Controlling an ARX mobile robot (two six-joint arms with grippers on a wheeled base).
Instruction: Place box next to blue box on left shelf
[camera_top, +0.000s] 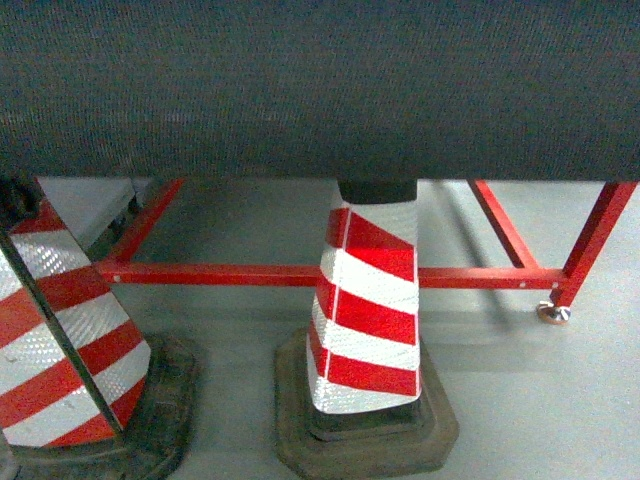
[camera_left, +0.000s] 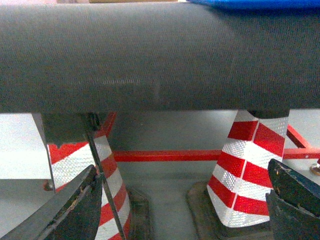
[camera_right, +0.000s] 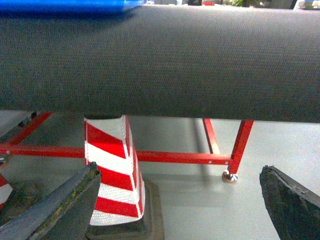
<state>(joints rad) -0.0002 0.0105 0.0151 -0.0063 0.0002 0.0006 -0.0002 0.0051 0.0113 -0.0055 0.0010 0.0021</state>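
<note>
Box: bright blue plastic crate (camera_right: 70, 5), only sliver of rim visible at top edge of both wrist views, sitting above dark grey mesh-textured worktop edge (camera_top: 320, 90). Rest of it hidden.

Left end effector (camera_left: 185, 200): jaws apart, empty. Right end effector (camera_right: 180, 200): jaws apart, empty. Both low, below worktop edge.

Judgement: rigid moulded plastic, likely bulky, smooth walls slippery; two-arm hold on thick rim, opposite sides, seems best.

Below: red-and-white striped cones (camera_top: 365, 310), red steel frame (camera_top: 250, 273), grey floor. Roller shelf not in view.

two red-and-white striped cones (camera_top: 365, 310) (camera_top: 60, 340) on dark bases, one red steel frame (camera_top: 300, 273), one dark mesh surface (camera_top: 320, 85), one blue box edge (camera_right: 70, 5), two grippers (camera_left: 185, 200) (camera_right: 185, 200)
</note>
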